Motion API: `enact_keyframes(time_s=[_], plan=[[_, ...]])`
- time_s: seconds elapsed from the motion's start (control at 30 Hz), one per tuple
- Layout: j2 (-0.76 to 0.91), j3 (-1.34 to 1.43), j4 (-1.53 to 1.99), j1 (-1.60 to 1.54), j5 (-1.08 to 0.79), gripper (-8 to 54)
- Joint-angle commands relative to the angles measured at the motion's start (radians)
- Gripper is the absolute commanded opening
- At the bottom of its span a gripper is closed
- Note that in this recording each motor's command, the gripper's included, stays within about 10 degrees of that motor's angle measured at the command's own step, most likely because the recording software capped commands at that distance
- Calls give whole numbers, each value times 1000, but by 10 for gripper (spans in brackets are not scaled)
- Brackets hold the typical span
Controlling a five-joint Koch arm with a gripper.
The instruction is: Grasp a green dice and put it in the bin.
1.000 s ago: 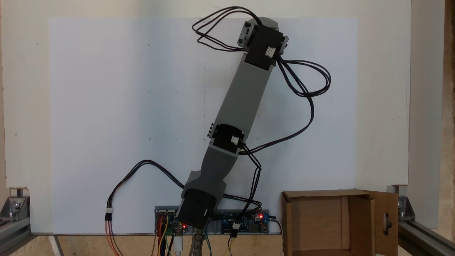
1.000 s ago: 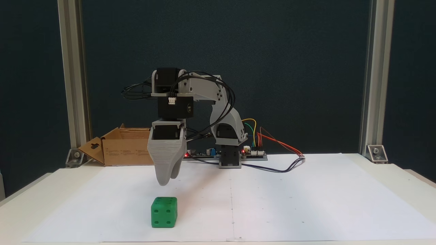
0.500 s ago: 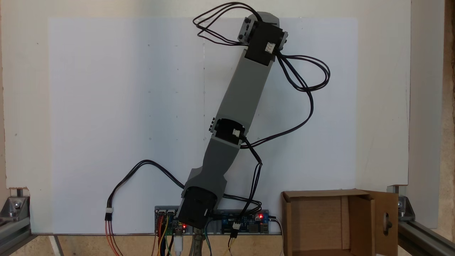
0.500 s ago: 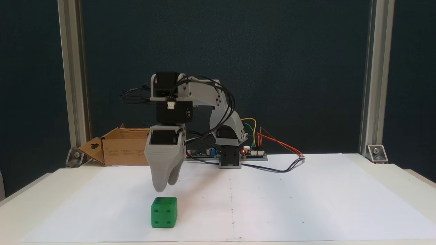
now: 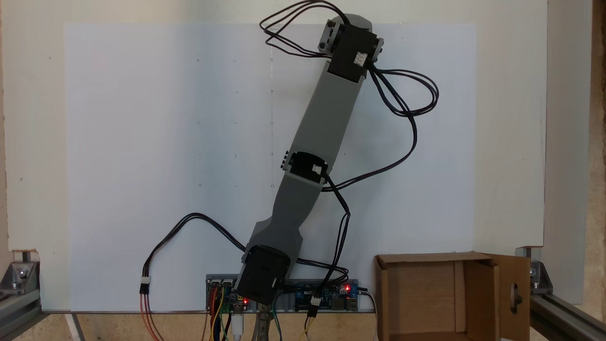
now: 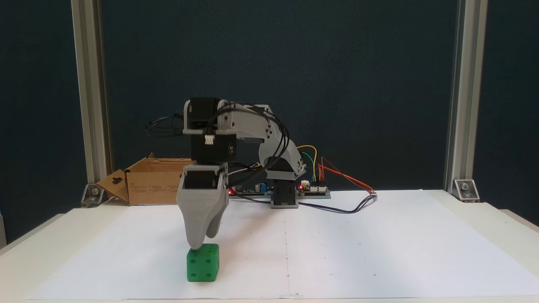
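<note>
The green dice (image 6: 203, 263) sits on the white paper near the table's front edge, left of centre, with pips showing on its front face. My gripper (image 6: 204, 240) points straight down right over it. The grey jaws stand a little apart, open, with nothing between them. The nearer fingertip (image 6: 195, 245) reaches the dice's top left edge, and the other tip hangs just above the top face. From above, the wrist motor (image 5: 352, 47) covers gripper and dice. The bin, a brown cardboard box (image 6: 153, 185), stands open at the back left, beside the arm's base (image 5: 426, 258).
Controller boards with lit red lights and coloured wires (image 6: 313, 189) sit by the arm's base (image 5: 284, 291). Black cables (image 5: 407, 109) loop off the arm. Aluminium posts (image 6: 90, 105) stand at the table's back corners. White paper (image 5: 142, 142) covers the table.
The arm has stretched out and lowered. The gripper has dropped from well above the dice until its nearer tip reaches the dice's top. The dice has not moved.
</note>
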Motion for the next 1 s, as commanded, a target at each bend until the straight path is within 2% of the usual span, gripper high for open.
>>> enact_keyframes(time_s=[0.0, 0.53, 0.97], plan=[[18, -64, 40, -5, 48, 432], [-18, -64, 48, -2, 43, 432], [-29, -64, 46, 5, -48, 433]])
